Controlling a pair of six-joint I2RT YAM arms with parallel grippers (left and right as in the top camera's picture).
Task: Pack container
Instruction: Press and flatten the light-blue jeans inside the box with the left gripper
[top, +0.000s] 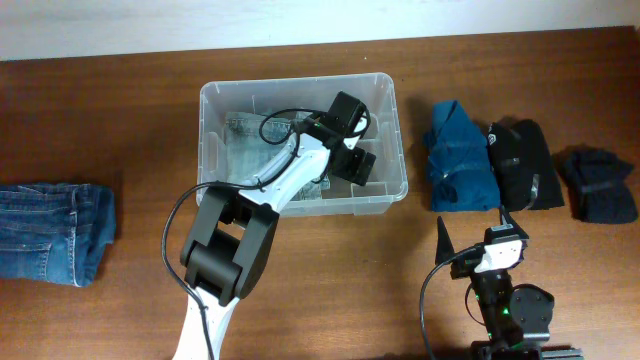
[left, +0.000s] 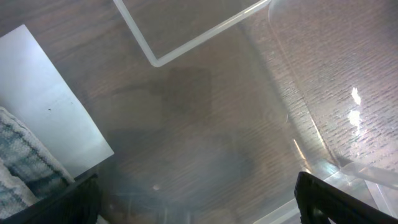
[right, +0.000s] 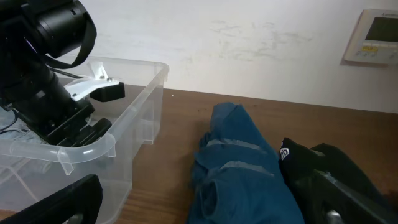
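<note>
Container (top: 215, 100) at 12 o'clock holds seemingly one pair of pale jeans (left: 18, 155), left gripper (top: 355, 160) spread empty inside it, right gripper (top: 475, 232) spread at 5, jeans (top: 50, 232) at 9 and three bundles (top: 458, 155) at 3 unpacked, so mostly undone.

The container (right: 134, 134) is seen at left on the table (right: 180, 118), a black robot arm (right: 43, 93) reaching into it; blue clothing (right: 239, 162) is laid just beside black clothing (right: 336, 168).
</note>
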